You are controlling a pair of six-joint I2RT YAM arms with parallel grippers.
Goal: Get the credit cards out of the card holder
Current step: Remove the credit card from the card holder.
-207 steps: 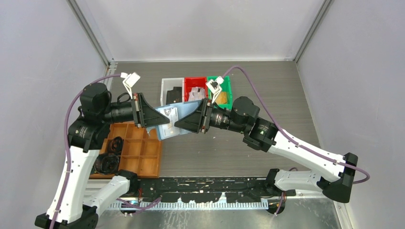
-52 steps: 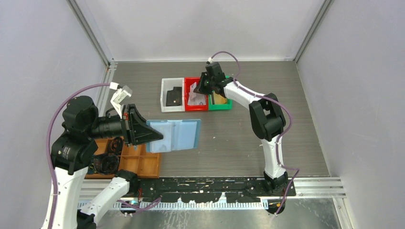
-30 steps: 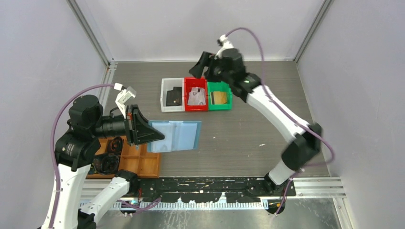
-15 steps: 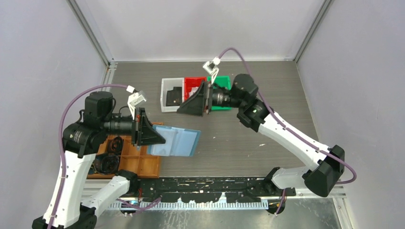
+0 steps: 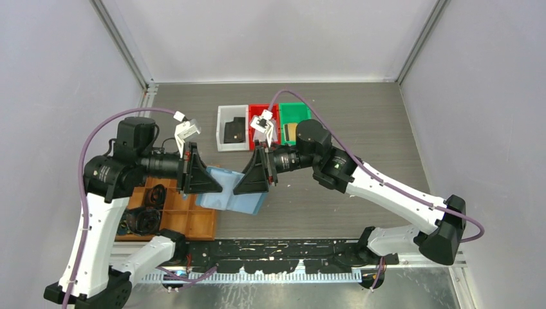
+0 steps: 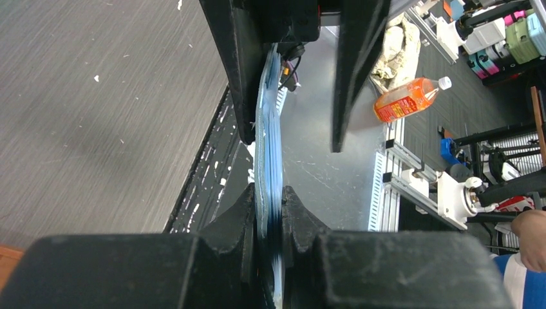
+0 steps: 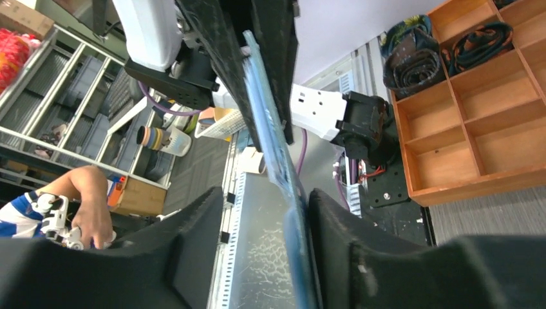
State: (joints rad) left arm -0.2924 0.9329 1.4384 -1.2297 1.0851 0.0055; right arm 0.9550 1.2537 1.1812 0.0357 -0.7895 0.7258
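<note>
The light blue card holder (image 5: 243, 202) hangs above the table between the two arms. My left gripper (image 5: 216, 190) is shut on its left edge; in the left wrist view the holder (image 6: 266, 135) runs edge-on out of the closed gripper (image 6: 269, 215). My right gripper (image 5: 239, 189) is open and straddles the holder's other side. In the right wrist view the holder (image 7: 273, 148) lies against one finger (image 7: 351, 251), with a gap to the other. No card shows in the holder. A black card (image 5: 235, 131) and a gold-tan card (image 5: 295, 131) lie in the bins.
White (image 5: 225, 129), red (image 5: 257, 113) and green (image 5: 300, 114) bins stand in a row at mid-table. An orange-brown compartment tray (image 5: 188, 215) holding dark coiled items sits under the left arm, and also shows in the right wrist view (image 7: 496, 129).
My right arm has swung from the bins down to the card holder and now has its open jaws around the holder's right side. The left gripper has kept hold and shifted slightly.
</note>
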